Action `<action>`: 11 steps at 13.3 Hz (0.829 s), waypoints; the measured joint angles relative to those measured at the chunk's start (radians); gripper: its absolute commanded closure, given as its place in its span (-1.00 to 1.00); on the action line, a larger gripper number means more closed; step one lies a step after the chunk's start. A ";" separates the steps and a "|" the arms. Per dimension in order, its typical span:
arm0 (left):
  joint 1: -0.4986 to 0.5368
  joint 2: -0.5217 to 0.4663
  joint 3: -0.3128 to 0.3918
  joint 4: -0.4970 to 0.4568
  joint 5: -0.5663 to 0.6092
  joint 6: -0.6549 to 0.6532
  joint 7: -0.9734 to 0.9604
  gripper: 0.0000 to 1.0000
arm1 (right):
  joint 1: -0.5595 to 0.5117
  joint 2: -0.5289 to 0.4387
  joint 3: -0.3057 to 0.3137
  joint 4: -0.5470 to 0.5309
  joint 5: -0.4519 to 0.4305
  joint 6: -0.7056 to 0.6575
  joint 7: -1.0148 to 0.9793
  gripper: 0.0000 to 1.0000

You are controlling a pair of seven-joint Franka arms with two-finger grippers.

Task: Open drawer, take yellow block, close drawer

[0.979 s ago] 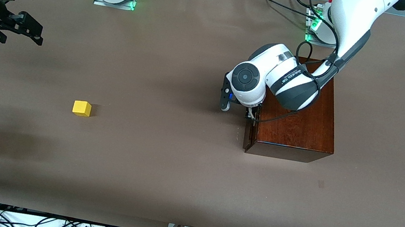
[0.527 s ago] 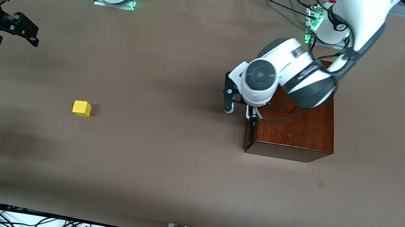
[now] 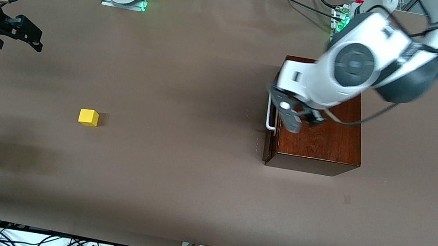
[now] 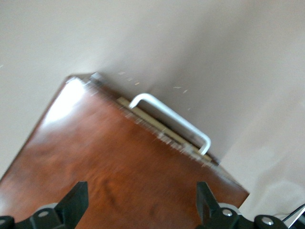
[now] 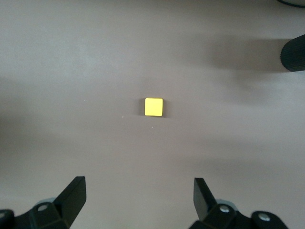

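The glossy dark-brown wooden box (image 3: 320,126) is the landmark here: a squat rectangular block with a polished reddish grain, sitting on the matte brown tabletop (image 3: 172,186) toward the left arm's end. The drawer (image 3: 268,142) is pushed in, its front lying nearly flush with the box's face that looks toward the right arm's end; only a thin sliver of pale wood shows at the seam in the left wrist view. Its white loop handle (image 3: 270,113), a smooth bent bar, stands out from that front.

The left pincer (image 3: 296,119) hangs over the box's top near the handle edge. In the left wrist view its two dark fingers (image 4: 72,204) stand spread well apart with nothing between them, released. It is smeared in the front view, and the arm's bulky white and grey wrist covers part of the box's top.

The yellow block (image 3: 88,117), a small bright matte cube with crisp edges, lies on the bare tabletop well apart from the box, toward the right arm's end and a little nearer the front camera than the box's handle.

The right pincer (image 3: 25,33) waits over the tabletop, farther still from the box than the block is. Its fingers (image 5: 71,195) are spread wide and empty, the block in view past them. Much of that arm is cut off by the frame's edge.
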 measured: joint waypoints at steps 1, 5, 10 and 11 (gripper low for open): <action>0.047 -0.011 0.001 0.006 0.000 -0.010 0.000 -1.00 | 0.000 0.000 0.000 0.000 0.000 0.000 0.000 -1.00; 0.180 -0.055 0.005 0.013 0.002 -0.016 0.000 -1.00 | 0.000 0.001 0.000 0.000 0.000 0.000 0.000 -1.00; 0.193 -0.122 0.097 0.054 0.004 -0.067 -0.111 -1.00 | 0.000 0.001 0.000 0.001 0.000 0.001 0.000 -1.00; 0.165 -0.137 0.157 0.054 0.004 -0.070 -0.173 -1.00 | 0.000 0.001 0.000 0.001 0.000 0.001 0.000 -1.00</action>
